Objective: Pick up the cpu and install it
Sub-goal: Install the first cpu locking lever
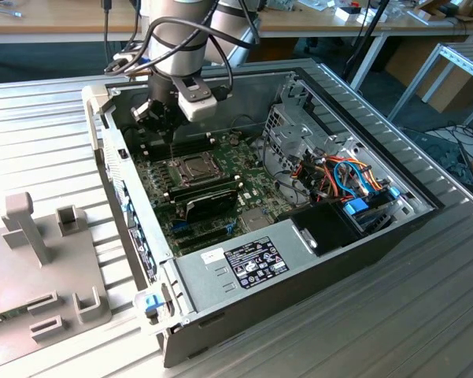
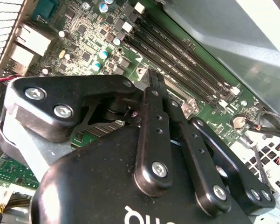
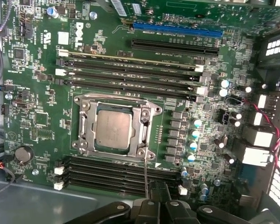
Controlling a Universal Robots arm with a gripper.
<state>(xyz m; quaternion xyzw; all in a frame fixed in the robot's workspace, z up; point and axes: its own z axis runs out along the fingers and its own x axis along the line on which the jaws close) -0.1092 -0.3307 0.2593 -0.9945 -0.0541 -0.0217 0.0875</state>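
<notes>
cpu point(image 3: 113, 130): we are seeing it lying in the socket frame point(image 3: 83, 122), mid-motherboard point(image 3: 37, 126).
gripper point(image 3: 157, 186): fingertips are pressing together above the memory slots point(image 3: 116, 170).

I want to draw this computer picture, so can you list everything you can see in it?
table: one, silver, ribbed.
case: one, grey and black, open, on the table.
motherboard: one, green, inside the case.
socket frame: one, grey metal, on the motherboard.
cpu: one, silver-grey, inside the socket frame.
memory slots: two banks, black, either side of the socket frame.
cables: a bundle, orange and blue, in the case, exterior view's right.
stand: one, grey, on the table, exterior view's left.
arm: one, silver-grey, over the case.
hand: one, black, closed, above the motherboard.
</notes>
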